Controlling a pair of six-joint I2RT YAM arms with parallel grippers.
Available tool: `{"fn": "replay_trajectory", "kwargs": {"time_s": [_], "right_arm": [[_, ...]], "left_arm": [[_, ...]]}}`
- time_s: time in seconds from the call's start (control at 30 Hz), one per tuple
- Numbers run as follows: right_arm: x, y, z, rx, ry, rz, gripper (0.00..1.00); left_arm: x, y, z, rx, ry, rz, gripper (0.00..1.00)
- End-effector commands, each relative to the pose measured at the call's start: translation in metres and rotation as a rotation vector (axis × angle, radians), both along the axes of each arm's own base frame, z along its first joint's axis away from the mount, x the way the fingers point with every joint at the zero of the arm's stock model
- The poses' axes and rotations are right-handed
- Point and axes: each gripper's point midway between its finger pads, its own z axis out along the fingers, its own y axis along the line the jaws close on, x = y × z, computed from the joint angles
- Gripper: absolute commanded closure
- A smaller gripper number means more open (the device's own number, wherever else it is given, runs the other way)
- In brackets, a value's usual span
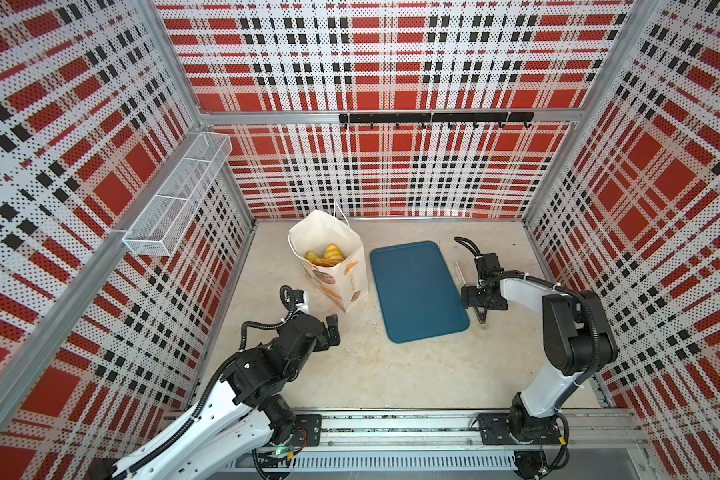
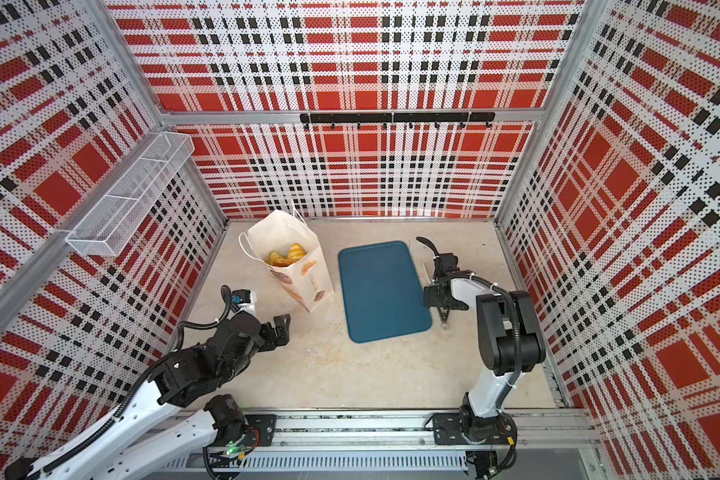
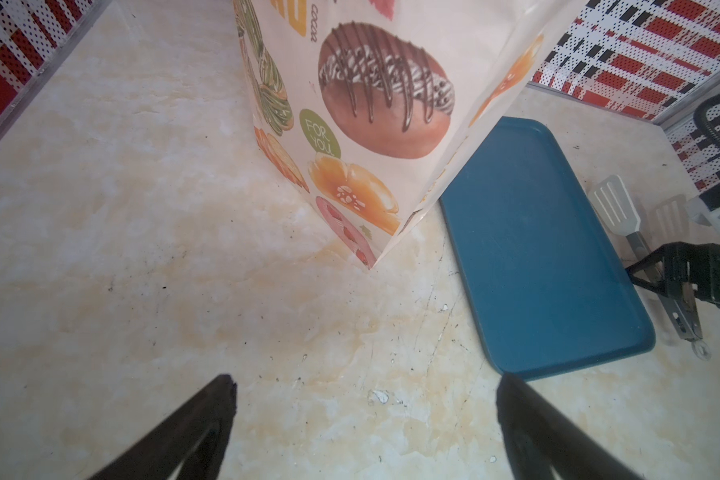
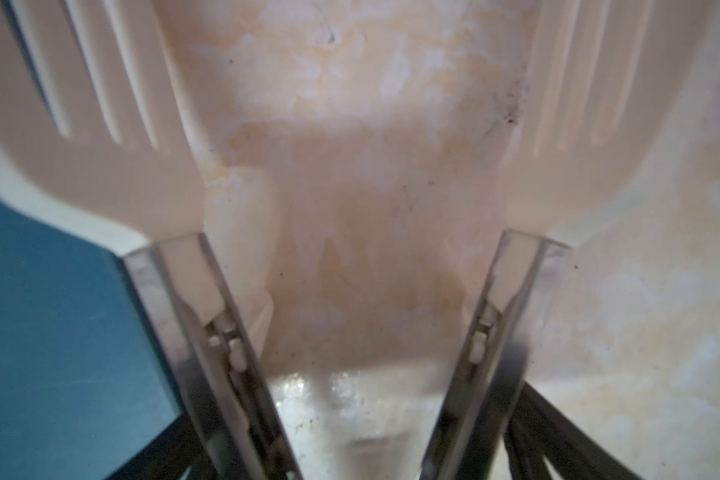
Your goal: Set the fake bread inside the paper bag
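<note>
The paper bag (image 1: 350, 282) stands upright at the table's (image 1: 391, 374) 11 o'clock, mouth open, with the fake bread (image 1: 332, 252) inside. The tray (image 1: 416, 291) lies close at the bag's 3 o'clock. The left gripper (image 3: 364, 382), jaws wide, hovers off the bag's 7 o'clock corner. The right gripper (image 1: 479, 311), jaws wide, straddles the tongs (image 3: 614, 205) along the tray's 3 o'clock edge. Open tabletop spreads toward 6 o'clock.

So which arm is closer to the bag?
Left. Its end effector is just in front of the bag's near corner, not touching it. The right end effector is across the tray, at the tongs.
</note>
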Motion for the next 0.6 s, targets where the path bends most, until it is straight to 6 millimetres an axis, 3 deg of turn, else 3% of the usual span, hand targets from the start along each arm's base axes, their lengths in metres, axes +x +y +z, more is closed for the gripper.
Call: {"fn": "replay_trajectory", "kwargs": {"time_s": [0.0,0.43,0.57], "right_arm": [[0.002,0.001,0.017,0.020,-0.078,-0.004,0.00],[0.004,-0.002,0.107,-0.003,-0.475,0.084,0.00],[0.003,-0.006,0.125,-0.029,-0.626,0.095,0.00]], "left_arm": [[0.004,0.004,0.002,-0.009,-0.017,0.032,0.01],[0.011,0.026,0.000,0.033,-0.032,0.148,0.01],[0.016,0.038,-0.001,0.069,-0.046,0.202,0.01]]}}
